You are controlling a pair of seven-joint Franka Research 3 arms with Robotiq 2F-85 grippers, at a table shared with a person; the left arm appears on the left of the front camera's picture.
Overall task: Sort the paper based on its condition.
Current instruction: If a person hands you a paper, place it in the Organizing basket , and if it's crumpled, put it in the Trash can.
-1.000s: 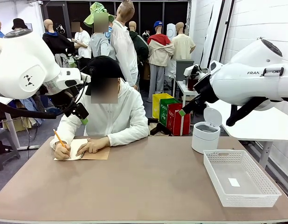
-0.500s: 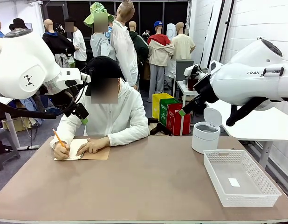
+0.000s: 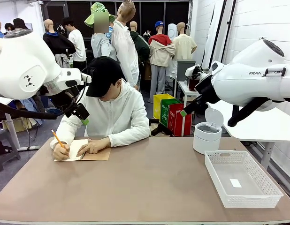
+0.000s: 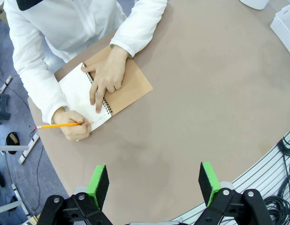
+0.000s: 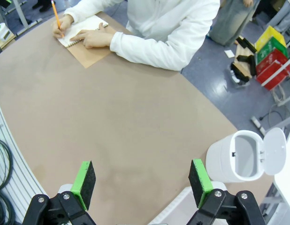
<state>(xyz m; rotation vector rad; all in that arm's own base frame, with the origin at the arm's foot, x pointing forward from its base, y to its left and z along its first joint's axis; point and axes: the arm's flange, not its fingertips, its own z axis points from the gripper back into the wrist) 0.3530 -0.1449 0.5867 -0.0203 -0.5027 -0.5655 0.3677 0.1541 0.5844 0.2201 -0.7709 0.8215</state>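
The paper is in view. A person at the far side writes with a pencil (image 3: 58, 138) in a spiral notebook (image 3: 84, 152) with a brown cover, which also appears in the left wrist view (image 4: 112, 91) and the right wrist view (image 5: 84, 40). My left gripper (image 3: 82, 116) hangs high above the table's far left, near the person's shoulder. From the wrist, the left gripper (image 4: 154, 185) is open with nothing between its green pads. My right gripper (image 3: 185, 111) is raised at the far right above the bin, and the right gripper (image 5: 141, 183) is open and holds nothing.
A white mesh basket (image 3: 250, 200) stands at the right front with a tiny white label (image 3: 235, 183) inside. A white bin (image 3: 207, 133) with its lid flipped up stands behind it; the bin (image 5: 239, 157) looks hollow from above. Bare brown tabletop (image 3: 145, 183) spreads across the middle.
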